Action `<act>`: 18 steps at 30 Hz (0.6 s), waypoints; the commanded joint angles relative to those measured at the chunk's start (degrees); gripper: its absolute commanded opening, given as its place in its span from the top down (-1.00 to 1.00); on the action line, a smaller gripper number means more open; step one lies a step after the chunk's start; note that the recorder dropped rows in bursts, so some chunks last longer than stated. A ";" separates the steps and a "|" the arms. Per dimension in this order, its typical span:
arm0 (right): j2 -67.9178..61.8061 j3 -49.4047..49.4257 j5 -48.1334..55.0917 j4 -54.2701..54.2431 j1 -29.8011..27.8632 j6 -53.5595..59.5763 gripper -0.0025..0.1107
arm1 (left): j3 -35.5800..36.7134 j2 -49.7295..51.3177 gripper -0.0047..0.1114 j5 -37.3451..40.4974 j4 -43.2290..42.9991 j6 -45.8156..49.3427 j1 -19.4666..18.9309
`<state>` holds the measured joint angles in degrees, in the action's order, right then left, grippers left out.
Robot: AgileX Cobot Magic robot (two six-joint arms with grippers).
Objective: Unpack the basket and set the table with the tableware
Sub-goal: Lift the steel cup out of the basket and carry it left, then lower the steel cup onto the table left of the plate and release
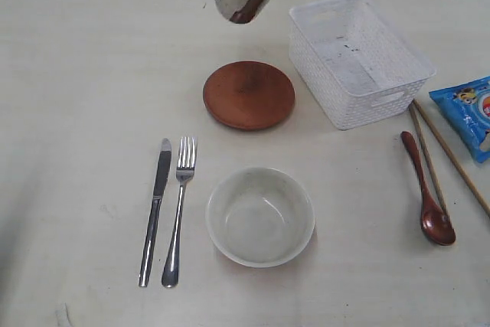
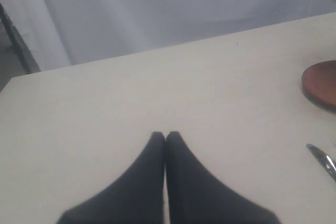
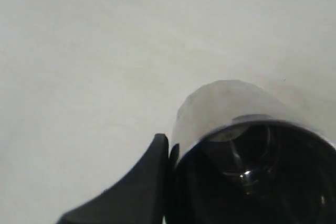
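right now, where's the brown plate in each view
Exterior view: plate near the centre, just left of the basket.
Left wrist view: a slice of it at the picture's right edge, cut off.
Right wrist view: not in it.
Shared landmark: the knife, its tip also near the plate in the left wrist view; the table is in all three.

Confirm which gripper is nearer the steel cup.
Right. The right gripper is shut on the steel cup at its rim. The left gripper is shut over bare table, touching nothing, with the plate off to its side.
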<state>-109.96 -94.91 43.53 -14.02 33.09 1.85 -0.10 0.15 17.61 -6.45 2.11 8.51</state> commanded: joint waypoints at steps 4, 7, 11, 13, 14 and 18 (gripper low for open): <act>-9.07 -8.80 8.18 1.55 7.21 0.47 0.96 | 0.10 -0.15 0.92 -0.45 0.68 -0.20 -0.31; -12.63 -13.45 9.23 1.79 9.75 0.47 0.96 | 0.10 -0.15 0.92 -0.45 0.68 -0.20 -0.31; -17.89 -19.43 12.59 3.42 12.24 0.47 0.96 | 0.10 -0.15 0.92 -0.45 0.68 -0.20 -0.31; -20.21 -21.76 15.10 5.33 13.06 0.26 0.96 | 0.10 -0.15 0.92 -0.45 0.68 -0.20 -0.31; -21.40 -23.04 16.51 6.52 13.36 -0.40 0.96 | 0.10 -0.15 0.92 -0.45 0.68 -0.20 -0.31; -24.83 -26.81 20.04 8.07 13.79 -1.02 0.96 | 0.10 -0.15 0.92 -0.45 0.68 -0.20 -0.31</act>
<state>-133.42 -119.45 61.59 -7.57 46.92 1.18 -0.10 0.15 17.61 -6.45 2.11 8.51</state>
